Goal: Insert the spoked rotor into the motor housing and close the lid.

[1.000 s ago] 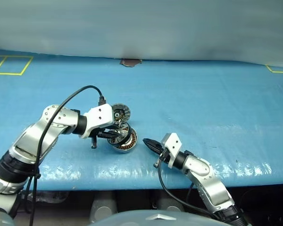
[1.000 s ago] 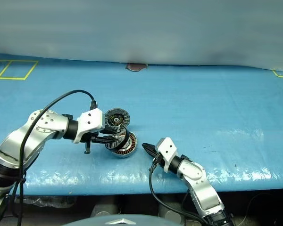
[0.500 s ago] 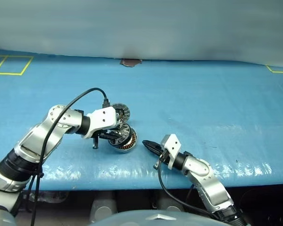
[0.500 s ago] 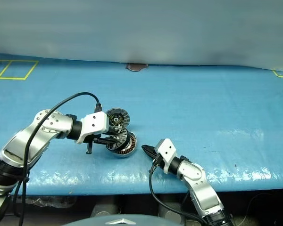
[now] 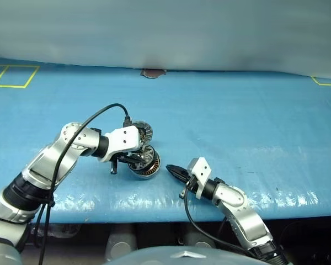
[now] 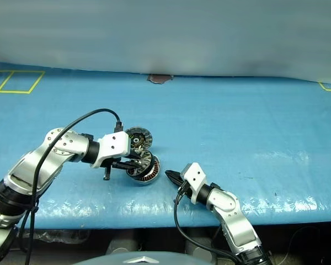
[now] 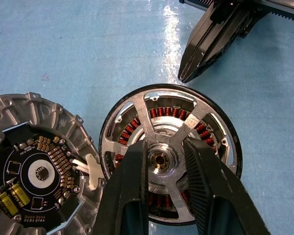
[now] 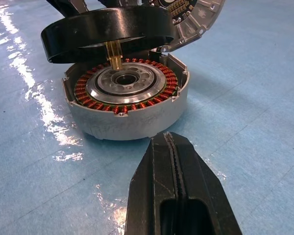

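Left gripper (image 7: 160, 169) jaws grasp the spoked rotor (image 7: 170, 154) above the motor housing (image 8: 127, 100); right gripper (image 8: 175, 161) jaws clenched nearby, seemingly empty.

Spoked rotor (image 8: 108, 36) above motor housing (image 8: 127, 105), lid (image 7: 36, 174) behind.

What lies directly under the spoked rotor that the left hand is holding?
Under the spoked rotor sits the motor housing, its copper windings and silver central bearing exposed. The rotor hovers above, its brass shaft near the bearing. The housing's far rim is covered.
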Action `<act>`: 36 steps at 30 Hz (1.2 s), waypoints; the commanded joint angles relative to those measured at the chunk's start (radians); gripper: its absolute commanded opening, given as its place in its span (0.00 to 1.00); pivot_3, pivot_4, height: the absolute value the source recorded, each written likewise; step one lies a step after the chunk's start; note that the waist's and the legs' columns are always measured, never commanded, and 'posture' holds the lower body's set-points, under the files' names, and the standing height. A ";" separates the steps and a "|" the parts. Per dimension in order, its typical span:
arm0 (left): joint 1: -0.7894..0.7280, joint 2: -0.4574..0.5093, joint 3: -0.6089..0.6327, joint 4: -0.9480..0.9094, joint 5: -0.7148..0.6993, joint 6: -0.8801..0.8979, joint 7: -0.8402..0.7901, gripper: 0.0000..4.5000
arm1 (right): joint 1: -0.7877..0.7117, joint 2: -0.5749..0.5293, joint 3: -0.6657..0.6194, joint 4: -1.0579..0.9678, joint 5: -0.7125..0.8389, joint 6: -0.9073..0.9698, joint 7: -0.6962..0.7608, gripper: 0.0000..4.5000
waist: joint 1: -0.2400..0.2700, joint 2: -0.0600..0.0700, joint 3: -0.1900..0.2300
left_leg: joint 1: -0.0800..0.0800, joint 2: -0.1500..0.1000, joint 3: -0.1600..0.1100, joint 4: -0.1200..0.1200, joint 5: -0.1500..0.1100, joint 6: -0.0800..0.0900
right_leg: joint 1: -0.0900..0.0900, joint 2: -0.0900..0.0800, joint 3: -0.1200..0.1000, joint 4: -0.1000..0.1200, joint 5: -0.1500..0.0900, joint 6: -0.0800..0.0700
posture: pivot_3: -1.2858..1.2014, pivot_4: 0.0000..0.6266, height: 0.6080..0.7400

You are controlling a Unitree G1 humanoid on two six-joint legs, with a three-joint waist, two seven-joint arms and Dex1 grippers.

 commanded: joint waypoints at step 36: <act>-0.089 -0.013 -0.107 0.047 0.148 -0.085 -0.065 0.17 | 0.021 -0.021 0.016 -0.018 -0.010 -0.064 0.036 0.00 | -0.001 0.000 0.000 | 0.000 0.000 0.000 0.000 0.000 0.000 | 0.000 0.000 0.000 0.000 0.000 0.000 | 0.52 0.24 1.00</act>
